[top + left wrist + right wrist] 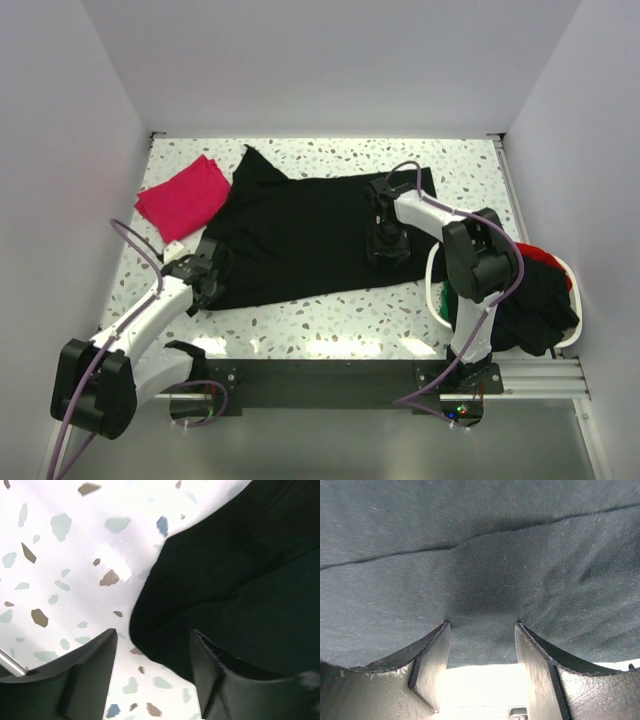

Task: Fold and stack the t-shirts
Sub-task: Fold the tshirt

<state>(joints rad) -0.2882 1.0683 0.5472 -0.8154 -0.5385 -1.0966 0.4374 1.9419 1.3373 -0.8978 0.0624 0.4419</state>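
Arms low, left claw (153, 631), right claw (482, 624) (both parted)

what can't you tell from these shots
- Top view: right arm covers part of the basket; its shirts cannot be counted.
- Right wrist view: black t-shirt fills most of the frame, hiding anything under it.
- Left wrist view: the black t-shirt is cut off by the right edge.

No text, brand, number or sign can be read in any of the three views. In the top view, left of centre, a small white part of the left gripper shows by the near edge of the magenta-pink t-shirt (185, 197). Nothing on it is legible.
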